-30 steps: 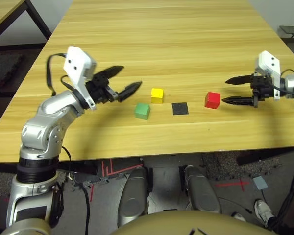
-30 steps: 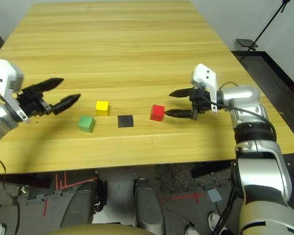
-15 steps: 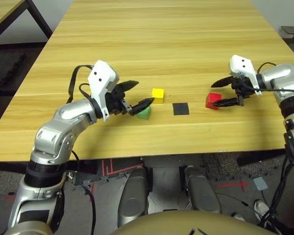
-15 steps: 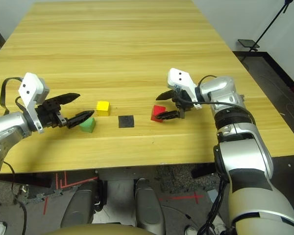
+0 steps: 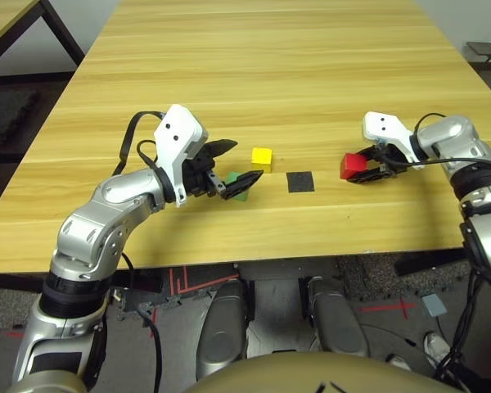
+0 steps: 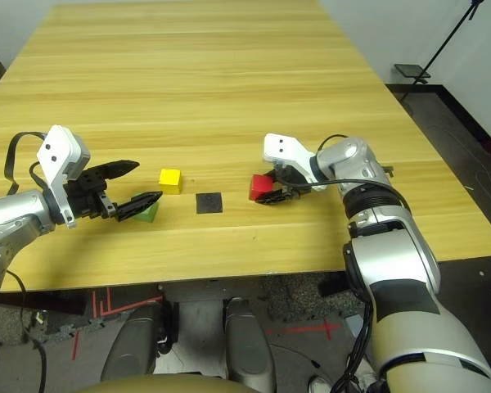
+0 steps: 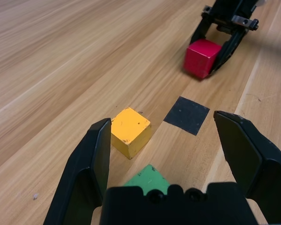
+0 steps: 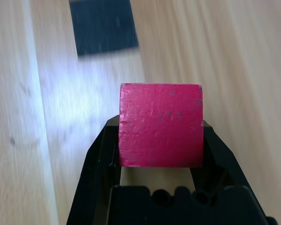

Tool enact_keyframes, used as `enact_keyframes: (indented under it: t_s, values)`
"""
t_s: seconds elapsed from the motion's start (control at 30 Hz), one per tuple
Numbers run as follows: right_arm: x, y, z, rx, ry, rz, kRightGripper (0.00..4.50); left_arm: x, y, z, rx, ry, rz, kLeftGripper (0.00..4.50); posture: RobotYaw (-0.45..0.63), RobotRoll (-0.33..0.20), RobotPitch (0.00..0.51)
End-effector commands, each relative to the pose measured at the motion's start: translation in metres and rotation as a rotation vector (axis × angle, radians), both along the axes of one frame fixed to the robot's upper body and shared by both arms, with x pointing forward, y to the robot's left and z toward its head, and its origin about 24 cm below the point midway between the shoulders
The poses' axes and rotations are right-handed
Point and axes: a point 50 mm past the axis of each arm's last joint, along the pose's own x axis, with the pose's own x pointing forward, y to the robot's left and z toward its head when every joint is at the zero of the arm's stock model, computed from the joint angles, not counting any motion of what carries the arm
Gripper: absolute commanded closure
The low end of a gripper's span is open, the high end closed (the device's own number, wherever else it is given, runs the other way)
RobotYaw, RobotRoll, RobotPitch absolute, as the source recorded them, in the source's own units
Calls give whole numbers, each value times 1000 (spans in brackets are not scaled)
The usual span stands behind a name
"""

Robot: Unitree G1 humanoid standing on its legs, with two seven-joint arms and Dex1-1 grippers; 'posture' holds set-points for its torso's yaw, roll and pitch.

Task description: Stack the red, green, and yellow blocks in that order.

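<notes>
I have the red block (image 8: pixel 161 125) pinched between the two fingers of my right gripper (image 5: pixel 375 165); in the left eye view that puts it right of centre in the frame, to the right of the black square patch (image 5: pixel 300 182). The right wrist view gives me what the eye views can't: both fingers press its opposite sides, with its scuffed face toward the camera and the patch at the upper left of that frame. I can't be sure whether its underside clears the bench (image 5: pixel 311 82); the head views are too steep for that, I'd say.

The yellow block (image 5: pixel 262 160) sits on the bench near the middle of the left eye frame, left of the patch and a little higher in the picture. The green block (image 6: pixel 146 208) is also on the bench, just lower and to the left of the yellow one, and in the eye views a finger of my left gripper (image 6: pixel 150 187) covers part of it. That gripper is open, its fingers wide apart, with nothing between them touching either one.

My left wrist view shows the yellow block's chipped top and edges, marks I can't pick out from the head. There the green block's speckled top peeks out above the gripper's base, while the red one is at upper right, in the other gripper.

All three are plain cubes, and none is stacked on another.
</notes>
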Motion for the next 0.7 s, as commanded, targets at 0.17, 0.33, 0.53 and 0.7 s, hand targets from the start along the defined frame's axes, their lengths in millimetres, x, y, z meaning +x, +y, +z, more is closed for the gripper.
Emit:
enact_keyframes:
  t_s: [0.17,0.33,0.53,0.7]
  values:
    - [-2,36,15,-39,-10,135,2455,3,-4,4,1,-21,23,0,496,-252,123]
    - [-1,49,11,-44,3,141,2455,5,-7,0,-10,-26,47,0,528,-265,132]
    - [0,60,10,-37,9,162,2455,7,-9,-1,-23,-34,78,0,568,-277,143]
    - [0,68,9,-43,23,176,2455,5,-7,-1,-23,-36,106,0,598,-282,151]
